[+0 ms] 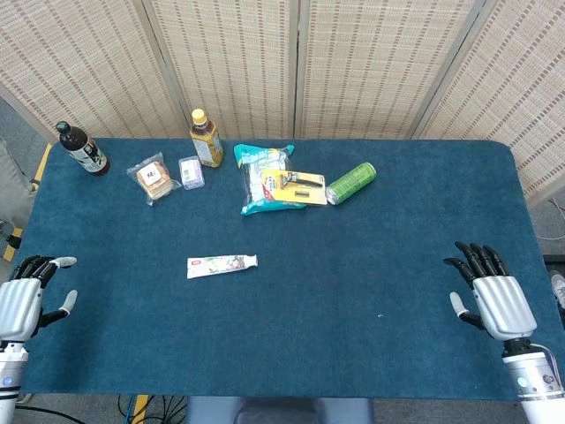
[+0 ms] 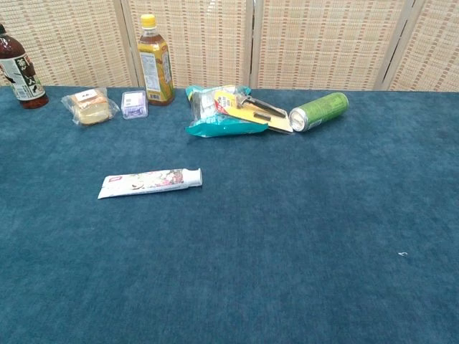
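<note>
The left hand hovers above the near left edge of the blue cloth-covered table, fingers apart and holding nothing. The right hand hovers above the near right edge, fingers likewise spread and empty. Nearest the left hand, though well apart from it, a white printed toothpaste tube lies flat, left of centre. Far behind it lie a wrapped sandwich, a teal snack bag and a green can on its side.
</note>
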### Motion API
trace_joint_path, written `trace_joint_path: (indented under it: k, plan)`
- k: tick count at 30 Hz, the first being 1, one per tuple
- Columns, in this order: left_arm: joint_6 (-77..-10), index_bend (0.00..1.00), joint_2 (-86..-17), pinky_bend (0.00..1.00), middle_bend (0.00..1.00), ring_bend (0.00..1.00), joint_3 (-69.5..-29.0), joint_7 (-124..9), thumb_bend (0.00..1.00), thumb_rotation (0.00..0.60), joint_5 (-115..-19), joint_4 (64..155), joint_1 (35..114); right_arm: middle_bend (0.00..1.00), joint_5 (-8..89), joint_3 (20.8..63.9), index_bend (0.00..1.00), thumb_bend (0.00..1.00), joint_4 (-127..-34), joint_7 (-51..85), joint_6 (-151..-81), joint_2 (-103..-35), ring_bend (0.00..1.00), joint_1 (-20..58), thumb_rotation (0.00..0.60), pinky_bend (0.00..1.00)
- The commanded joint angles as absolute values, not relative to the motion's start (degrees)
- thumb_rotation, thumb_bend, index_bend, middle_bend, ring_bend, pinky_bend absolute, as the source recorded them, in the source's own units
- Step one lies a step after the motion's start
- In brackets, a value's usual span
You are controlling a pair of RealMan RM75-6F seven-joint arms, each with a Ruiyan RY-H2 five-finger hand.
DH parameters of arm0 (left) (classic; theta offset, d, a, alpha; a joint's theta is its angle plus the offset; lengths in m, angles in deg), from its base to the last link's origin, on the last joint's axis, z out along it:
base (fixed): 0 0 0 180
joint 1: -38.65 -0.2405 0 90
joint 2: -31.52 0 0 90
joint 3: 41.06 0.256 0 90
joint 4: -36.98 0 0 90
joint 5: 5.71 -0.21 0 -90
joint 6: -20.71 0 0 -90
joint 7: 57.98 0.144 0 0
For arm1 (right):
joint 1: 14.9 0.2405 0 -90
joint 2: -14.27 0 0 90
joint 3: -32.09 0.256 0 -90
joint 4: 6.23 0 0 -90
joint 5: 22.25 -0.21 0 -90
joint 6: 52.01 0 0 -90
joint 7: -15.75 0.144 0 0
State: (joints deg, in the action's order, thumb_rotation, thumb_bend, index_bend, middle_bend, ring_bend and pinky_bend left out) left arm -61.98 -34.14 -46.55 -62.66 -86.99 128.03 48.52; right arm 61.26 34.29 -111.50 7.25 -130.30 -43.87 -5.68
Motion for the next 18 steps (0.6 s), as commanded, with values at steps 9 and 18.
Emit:
trace_joint_path:
  k: [9,18]
  plan:
    - [-58.5,0.27,-32.6,0.10,0.32,0.20,-48.0,-61.7,0.32,0.600,-89.1,128.7,52.3,0.11,63.3,36.6,0.25,0.36,-112.3,9.1,-132.9,-42.4,0.00,-5.1,0.600,0.00]
    - [-42.4,0.27,-31.9,0.10,0.32,0.20,-50.5,-66.8,0.29,0.487,-87.9,129.9,63.3,0.11,61.8,39.2,0.25,0.36,-114.1,9.5,-133.1,-40.2,0.00,-3.9,0.600,0.00]
